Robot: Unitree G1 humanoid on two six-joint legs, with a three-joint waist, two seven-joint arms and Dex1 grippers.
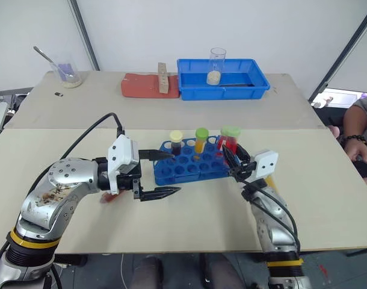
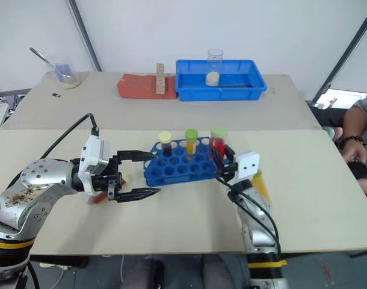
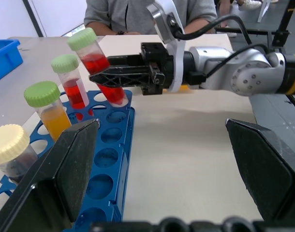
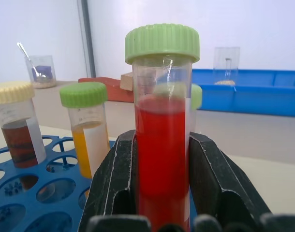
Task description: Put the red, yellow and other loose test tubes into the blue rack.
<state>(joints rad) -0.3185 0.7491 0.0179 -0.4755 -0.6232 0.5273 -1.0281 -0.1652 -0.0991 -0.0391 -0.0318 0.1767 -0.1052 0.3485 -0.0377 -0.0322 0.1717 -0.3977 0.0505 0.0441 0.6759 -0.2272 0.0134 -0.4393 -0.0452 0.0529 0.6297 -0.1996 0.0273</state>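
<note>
Presumably to seat it, right gripper (image 1: 231,161) clenches red tube (image 4: 162,145) at blue rack's (image 1: 177,171) three-o'clock end; left gripper (image 1: 165,174) gapes, released, at nine o'clock.

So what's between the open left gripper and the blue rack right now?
Bare tabletop in the left eye view: the left gripper sits open just beside the blue rack.
</note>
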